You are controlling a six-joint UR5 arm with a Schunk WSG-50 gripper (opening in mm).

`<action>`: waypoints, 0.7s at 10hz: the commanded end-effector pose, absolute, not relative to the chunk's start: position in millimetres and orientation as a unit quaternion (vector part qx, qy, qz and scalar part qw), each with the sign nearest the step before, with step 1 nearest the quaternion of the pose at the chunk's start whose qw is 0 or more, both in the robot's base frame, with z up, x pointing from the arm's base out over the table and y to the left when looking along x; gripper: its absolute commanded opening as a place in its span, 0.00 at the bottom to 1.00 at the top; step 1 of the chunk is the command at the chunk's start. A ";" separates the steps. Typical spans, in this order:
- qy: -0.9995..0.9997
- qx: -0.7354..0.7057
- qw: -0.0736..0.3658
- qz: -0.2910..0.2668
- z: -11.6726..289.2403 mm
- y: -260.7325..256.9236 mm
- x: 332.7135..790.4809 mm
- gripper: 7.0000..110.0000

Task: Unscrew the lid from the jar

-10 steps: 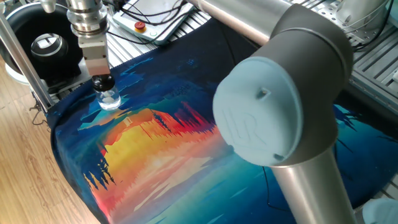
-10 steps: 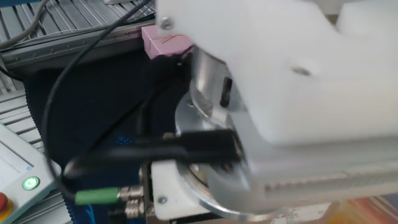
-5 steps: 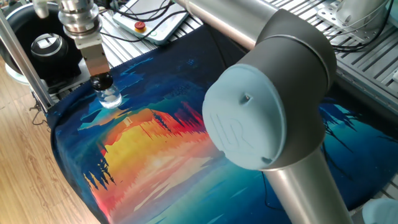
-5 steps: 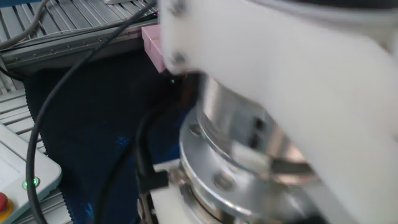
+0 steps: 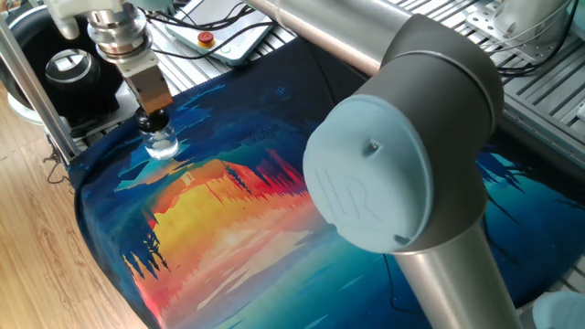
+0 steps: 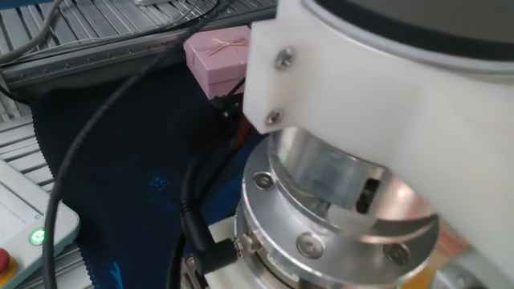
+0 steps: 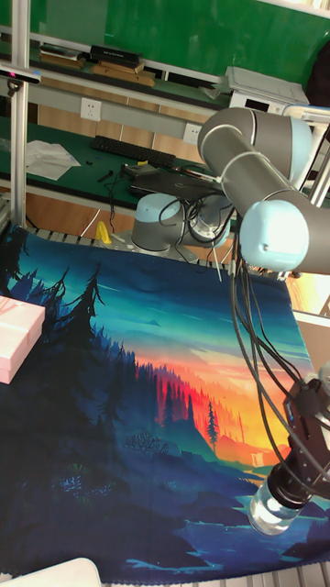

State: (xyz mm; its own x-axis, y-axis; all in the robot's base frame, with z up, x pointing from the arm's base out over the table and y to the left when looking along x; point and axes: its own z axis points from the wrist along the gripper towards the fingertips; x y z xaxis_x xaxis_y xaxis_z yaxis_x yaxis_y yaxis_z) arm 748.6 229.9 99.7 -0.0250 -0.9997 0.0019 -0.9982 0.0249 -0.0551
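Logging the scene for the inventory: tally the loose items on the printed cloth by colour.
Clear: 1, the jar
Black: 1, the lid on the jar, with the gripper closed around it
Pink: 1, the gift box
Total: 3

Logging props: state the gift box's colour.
Pink, with a thin ribbon bow on top; the box shows best in the other fixed view.

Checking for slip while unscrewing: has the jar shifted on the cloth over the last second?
No. The jar sits at the same spot on the painted cloth, beside the orange patch's upper-left tip; only the gripper above it has turned.
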 end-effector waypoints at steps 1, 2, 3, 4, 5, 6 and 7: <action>0.686 -0.727 0.028 -0.017 100.2 227.9 750.5 0.15; 0.680 -0.732 0.027 -0.017 100.9 226.8 751.2 0.15; 0.678 -0.734 0.027 -0.018 101.3 225.6 752.0 0.36; 0.678 -0.734 0.037 -0.018 100.6 229.0 754.7 0.36; 0.677 -0.735 0.036 -0.023 98.9 228.5 756.4 0.36; 0.675 -0.737 0.036 -0.022 97.8 229.0 756.4 0.36; 0.674 -0.737 0.037 -0.021 98.7 229.6 756.0 0.36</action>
